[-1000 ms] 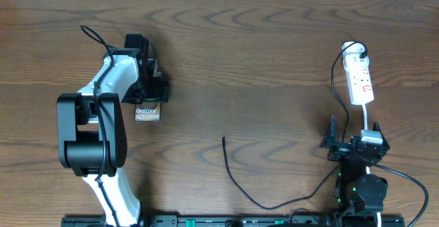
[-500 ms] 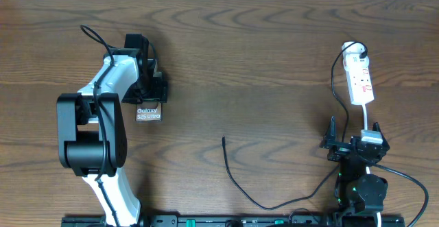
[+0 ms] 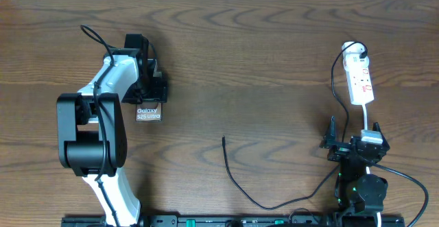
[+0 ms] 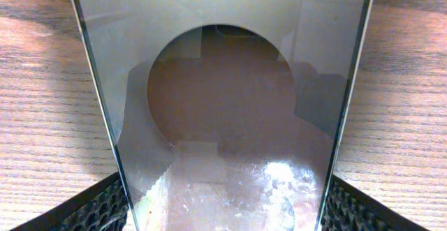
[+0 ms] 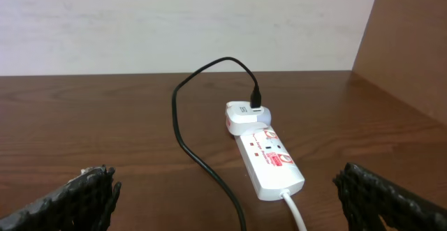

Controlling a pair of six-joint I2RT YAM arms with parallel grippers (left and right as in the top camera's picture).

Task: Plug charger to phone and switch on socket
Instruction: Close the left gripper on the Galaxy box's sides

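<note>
Left side, about 9 o'clock on the table (image 3: 260, 49): the left gripper (image 3: 152, 98) points down over the phone (image 3: 148, 114), which lies flat with its lettering facing up. In the wrist view the phone fills the gap between the jaws, and the pads (image 4: 98, 206) look pressed against its two long edges. I read this as a wide grip on the phone, probably to steady it or turn it so the port can take the plug. The port itself is not visible. Centre, about 6 o'clock: the charger (image 3: 233, 175) lies slack, and its plug tip (image 3: 223, 140) points to 12 o'clock. The tip is loose on the wood, well apart from the phone at its 10 o'clock, and nothing holds it. The cable loops off toward 3 o'clock and up the right side. Right side, about 4 o'clock: the right gripper (image 3: 354, 134) is held up above the table with its jaws spread wide and empty. It faces the socket (image 5: 269, 161), which is at its 12 o'clock. The charger's far end is already seated in the white plug head (image 5: 244, 117) on the strip, so judging from this, the phone end and the switch remain. The switch position is too small to tell.
</note>
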